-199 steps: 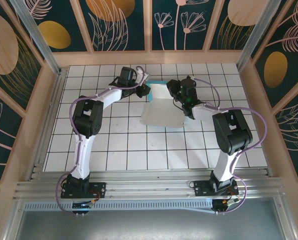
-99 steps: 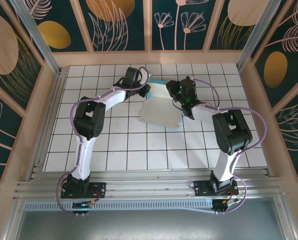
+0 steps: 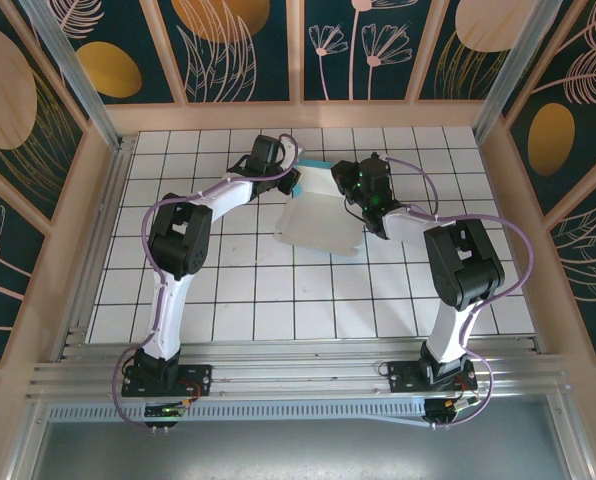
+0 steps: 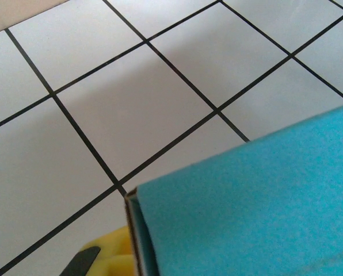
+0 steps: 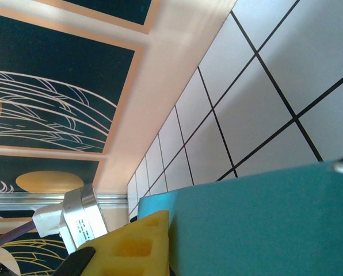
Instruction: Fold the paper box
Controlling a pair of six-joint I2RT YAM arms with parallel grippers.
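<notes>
The paper box (image 3: 318, 225) lies partly raised at the back middle of the tiled table, its white side up and a turquoise flap (image 3: 314, 178) at its far edge. My left gripper (image 3: 291, 181) is shut on the left end of that flap. In the left wrist view a yellow finger pad (image 4: 109, 257) sits against the edge of the turquoise card (image 4: 252, 201). My right gripper (image 3: 349, 186) is part open around the flap's right end. Its yellow pad (image 5: 131, 244) presses on the turquoise card (image 5: 263, 224). The opposite fingers are hidden behind the card.
Wooden walls (image 3: 308, 115) with dark leaf panels close in the white tiled table (image 3: 278, 290) at the back and both sides. An aluminium rail (image 3: 298, 372) runs along the near edge. Part of the left arm's wrist (image 5: 73, 221) shows beside the box.
The left gripper has slid a little to the right along the flap and closed tighter on it. The white sheet has shifted slightly left. The right gripper has stayed put.
</notes>
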